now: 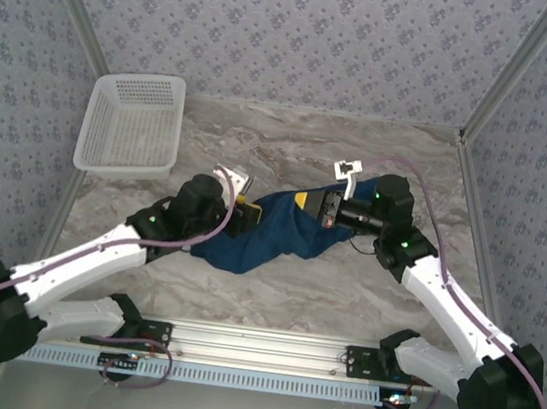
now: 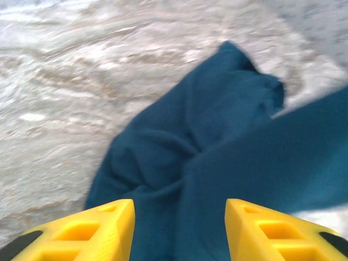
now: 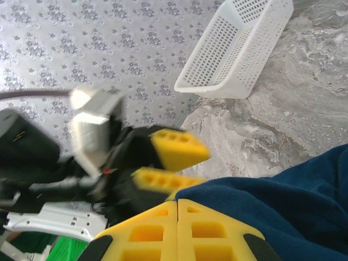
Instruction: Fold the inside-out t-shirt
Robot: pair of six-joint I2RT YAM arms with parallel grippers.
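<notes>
The inside-out t-shirt (image 1: 270,234) is a dark navy bundle hanging between my two grippers over the middle of the marble table. My right gripper (image 3: 178,202) is shut, and the navy cloth (image 3: 283,201) comes away from its tips to the right. In the top view this gripper (image 1: 316,206) holds the shirt's middle up. My left gripper (image 2: 179,202) is open, its yellow fingers wide apart with folds of the shirt (image 2: 190,141) running between and beyond them. The right wrist view catches the left gripper (image 3: 204,166) blurred, its jaws apart, just beside the cloth's edge.
A white lattice basket (image 1: 133,125) stands at the back left of the table, also seen tilted in the right wrist view (image 3: 234,43). Patterned walls close in the back and both sides. Bare marble lies around the shirt.
</notes>
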